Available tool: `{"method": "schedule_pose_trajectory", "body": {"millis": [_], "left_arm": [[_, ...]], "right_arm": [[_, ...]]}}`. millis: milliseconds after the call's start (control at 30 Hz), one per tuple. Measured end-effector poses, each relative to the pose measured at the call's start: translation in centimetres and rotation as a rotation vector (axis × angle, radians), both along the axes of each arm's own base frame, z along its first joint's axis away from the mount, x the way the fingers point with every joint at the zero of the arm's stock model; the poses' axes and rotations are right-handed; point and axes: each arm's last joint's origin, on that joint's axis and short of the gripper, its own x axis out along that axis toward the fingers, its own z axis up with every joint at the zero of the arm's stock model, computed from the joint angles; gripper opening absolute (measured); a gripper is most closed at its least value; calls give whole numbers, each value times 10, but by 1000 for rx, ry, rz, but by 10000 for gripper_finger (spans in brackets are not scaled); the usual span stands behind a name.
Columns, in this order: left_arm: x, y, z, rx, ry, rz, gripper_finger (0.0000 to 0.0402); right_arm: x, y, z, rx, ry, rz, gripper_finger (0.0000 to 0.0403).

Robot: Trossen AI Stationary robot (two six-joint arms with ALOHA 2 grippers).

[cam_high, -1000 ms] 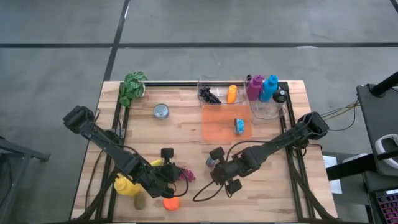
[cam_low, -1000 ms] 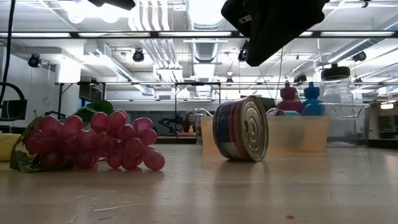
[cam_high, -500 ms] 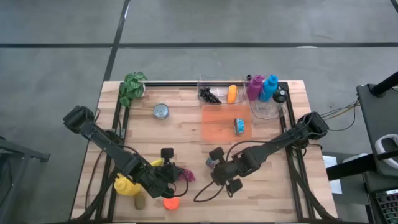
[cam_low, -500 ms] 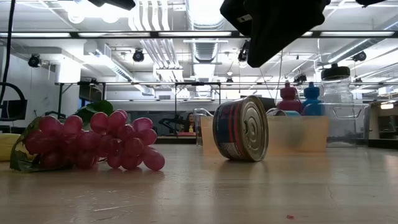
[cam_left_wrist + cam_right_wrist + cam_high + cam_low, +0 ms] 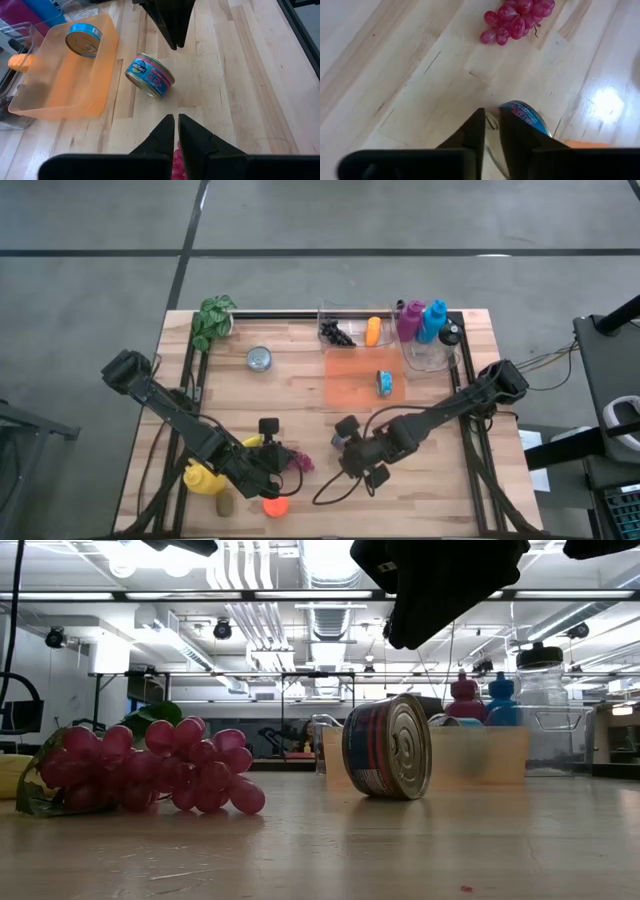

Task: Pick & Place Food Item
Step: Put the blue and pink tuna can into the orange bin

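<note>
The right gripper hovers above the tuna can, which lies on its side on the table just short of the orange tray, presumably the drop point; its fingers stand narrow with a slim gap, holding nothing. The left gripper waits pinched together near the grapes. A second can already occupies the tray; nothing blocks the approach

Both claws hover above the bench: left claw by the grapes, right claw beside a can.
</note>
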Motion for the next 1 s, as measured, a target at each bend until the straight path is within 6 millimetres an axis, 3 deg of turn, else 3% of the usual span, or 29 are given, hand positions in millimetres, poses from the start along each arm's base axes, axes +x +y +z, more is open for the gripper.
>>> {"method": "schedule_pose_trajectory", "body": {"millis": [333, 533, 767, 1000], "left_arm": [[0, 0, 0, 0, 0, 0, 29], [0, 0, 0, -1, 0, 0, 29], [0, 0, 0, 0, 0, 0, 29], [0, 0, 0, 0, 0, 0, 29]], "right_arm": [[8, -15, 1, -46, -9, 63, 168], [12, -30, -1, -18, 27, 173, 220], [19, -51, -2, -25, 29, 208, 240], [20, -53, -1, -34, 27, 231, 242]]}}
